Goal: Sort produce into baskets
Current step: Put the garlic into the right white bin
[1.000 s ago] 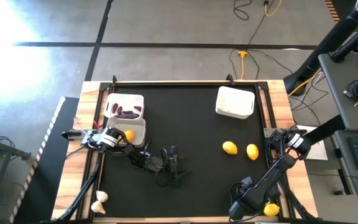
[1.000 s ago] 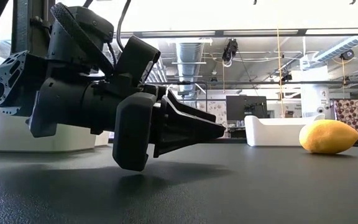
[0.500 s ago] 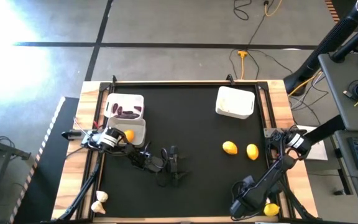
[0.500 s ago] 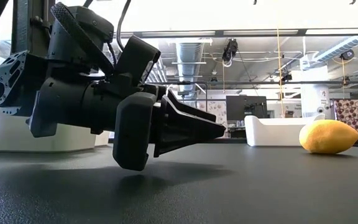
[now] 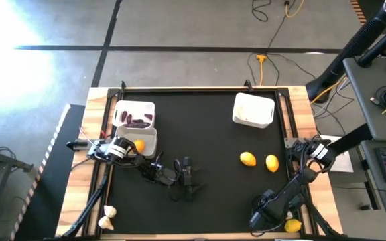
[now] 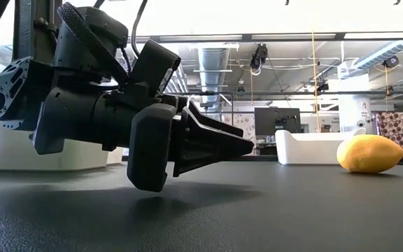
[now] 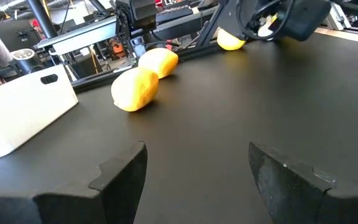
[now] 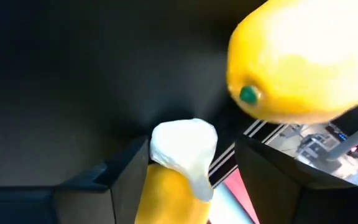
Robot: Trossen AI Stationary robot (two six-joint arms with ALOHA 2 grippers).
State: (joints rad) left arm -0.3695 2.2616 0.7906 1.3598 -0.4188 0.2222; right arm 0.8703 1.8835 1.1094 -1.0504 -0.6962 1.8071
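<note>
My right gripper (image 8: 191, 144) stands open just over a yellow lemon (image 8: 303, 62) at the table's near right corner (image 5: 291, 225). The lemon sits beside the fingers, not between them. A small yellow thing with a white top (image 8: 180, 163) shows between the fingers; I cannot tell what it is. My left gripper (image 5: 186, 178) waits open and level, low over the mat left of centre (image 7: 197, 168). Two more lemons (image 5: 247, 158) (image 5: 271, 163) lie on the mat's right half. Three white baskets stand at the back: one with purple pieces (image 5: 134, 115), one holding an orange-yellow piece (image 5: 143, 142), one at the far right (image 5: 253, 110).
Two white garlic bulbs lie at the near left corner, on the black mat. The mat's middle (image 5: 213, 134) is bare. In the low view a lemon (image 6: 369, 154) and the far right basket (image 6: 313, 147) stand beyond my left gripper (image 6: 236, 145).
My right gripper has sunk toward the lemon at the near right corner and, in the high view, now covers more of it. My left arm and the produce have kept still.
</note>
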